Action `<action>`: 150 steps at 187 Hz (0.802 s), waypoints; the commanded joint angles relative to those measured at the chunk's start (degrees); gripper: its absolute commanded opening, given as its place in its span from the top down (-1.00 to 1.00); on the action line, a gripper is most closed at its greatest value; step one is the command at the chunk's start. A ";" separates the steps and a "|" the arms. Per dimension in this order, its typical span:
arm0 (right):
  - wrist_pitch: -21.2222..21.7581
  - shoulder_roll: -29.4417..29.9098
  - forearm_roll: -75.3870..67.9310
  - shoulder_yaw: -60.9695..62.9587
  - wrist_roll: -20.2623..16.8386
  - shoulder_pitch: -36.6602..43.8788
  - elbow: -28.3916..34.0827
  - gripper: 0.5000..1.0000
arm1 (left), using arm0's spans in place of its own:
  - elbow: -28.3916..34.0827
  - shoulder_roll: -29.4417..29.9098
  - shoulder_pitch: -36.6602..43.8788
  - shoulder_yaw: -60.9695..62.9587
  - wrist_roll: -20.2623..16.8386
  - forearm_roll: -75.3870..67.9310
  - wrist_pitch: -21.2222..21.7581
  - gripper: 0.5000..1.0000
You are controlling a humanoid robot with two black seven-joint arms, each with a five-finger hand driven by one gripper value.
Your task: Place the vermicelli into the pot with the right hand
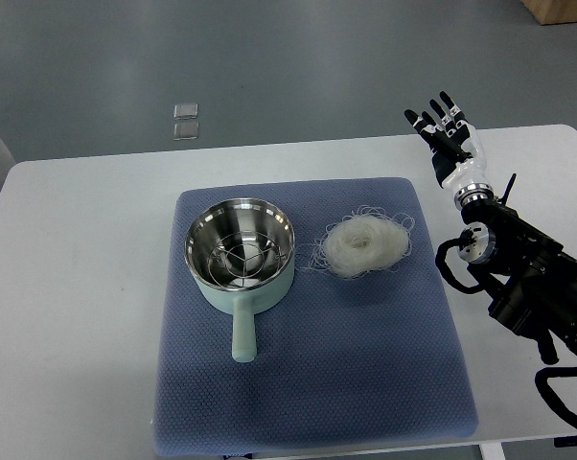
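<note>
One nest of white vermicelli (367, 245) is lying on the blue mat (308, 383), just beside the pot (241, 257) on its right and not touching any hand. Only the right hand (450, 136) is showing, hanging over the far right part of the white table (78, 287) with its fingers spread and gripping nothing, well apart from the vermicelli. Inside the mint-green pot a wire rack (239, 255) is sitting, and the pot's handle is pointing toward the near edge.

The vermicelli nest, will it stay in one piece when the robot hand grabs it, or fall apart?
The vermicelli nest looks like a loose tangle of thin white strands, so it is probably very light. Stray loops stick out around its edge, so bits may snag or trail off when lifted. If dry, the thin strands would likely snap under a hard squeeze from the right hand, whose fingers are spread.
</note>
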State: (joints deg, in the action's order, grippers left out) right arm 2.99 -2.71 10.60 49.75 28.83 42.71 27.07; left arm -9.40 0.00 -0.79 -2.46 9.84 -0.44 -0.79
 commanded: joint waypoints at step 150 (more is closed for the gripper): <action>0.18 -3.00 7.42 -3.34 -0.44 0.88 1.14 -0.71 | 0.00 0.00 0.00 0.09 0.00 0.00 0.00 -1.00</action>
State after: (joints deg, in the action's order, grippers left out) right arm 3.05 -5.06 13.43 47.90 28.60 43.07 28.17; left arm -9.40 0.00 -0.79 -2.37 9.84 -0.44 -0.79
